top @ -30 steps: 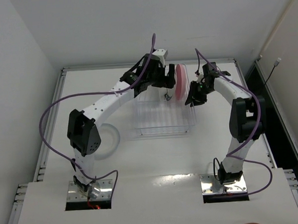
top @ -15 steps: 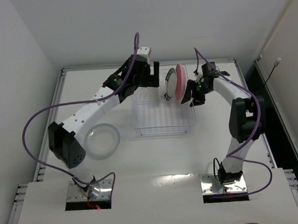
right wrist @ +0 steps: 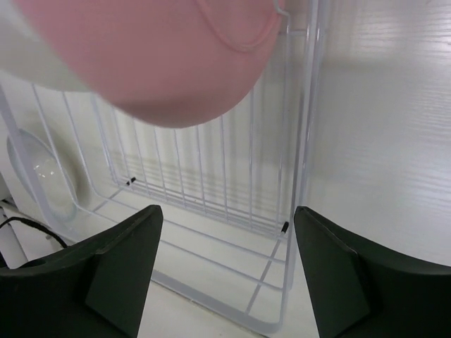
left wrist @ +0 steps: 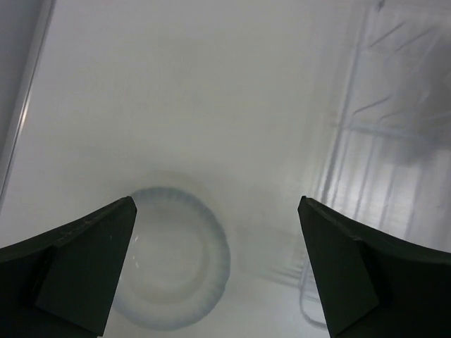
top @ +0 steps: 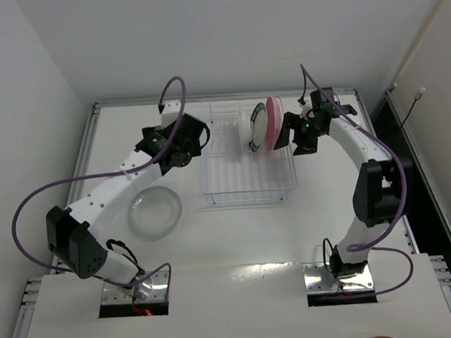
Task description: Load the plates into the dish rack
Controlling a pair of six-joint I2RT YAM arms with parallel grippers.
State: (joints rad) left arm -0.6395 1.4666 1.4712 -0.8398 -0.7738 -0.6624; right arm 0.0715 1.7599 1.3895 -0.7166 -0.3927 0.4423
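5 plates are in sight: 1 pink plate (top: pixel 273 121), 1 white plate with a dark patterned rim (top: pixel 258 129), 1 plain white plate, 1 clear plate (top: pixel 154 212) and 1 reddish-brown plate cut off at the bottom edge of the top view. The pink plate and the 2 white plates stand on edge, side by side, at the far right end of the 1 dish rack (top: pixel 233 176), the pink one nearest the rack's right side. The clear plate lies flat on the table (top: pixel 237 244), to the left of the rack's near left corner and apart from it. The 2 arms reach toward the rack from either side. The left gripper (left wrist: pixel 216 204) hangs over the table just beside the rack's left edge, its 2 fingers spread wide and gripping nothing. Its wrist view looks down on the clear plate, with the rack wires at the right. The right gripper (right wrist: pixel 225 211) sits at the rack's right side near the pink plate, its 2 fingers parted with only rack wire and table showing between them. The pink plate fills the top of that wrist view, beyond the fingertips and not gripped.
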